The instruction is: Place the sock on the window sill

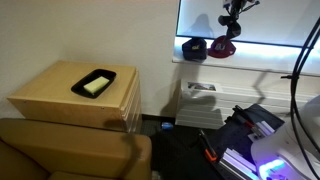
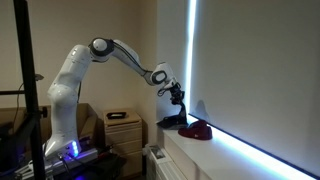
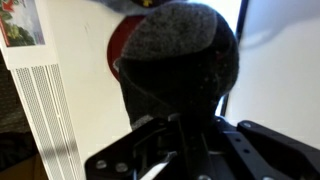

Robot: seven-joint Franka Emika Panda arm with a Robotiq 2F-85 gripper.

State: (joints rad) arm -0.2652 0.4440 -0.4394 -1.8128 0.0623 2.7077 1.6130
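My gripper hangs over the white window sill, seen in both exterior views. It is shut on a dark grey sock that fills the wrist view. The sock dangles below the fingers, and its lower end is at the sill surface. In an exterior view the gripper sits at the far end of the sill, with the sock under it. The fingertips are mostly hidden by the sock.
A dark item lies on the sill beside the sock, and a red item lies just past it. A white radiator stands below the sill. A wooden cabinet carries a black tray.
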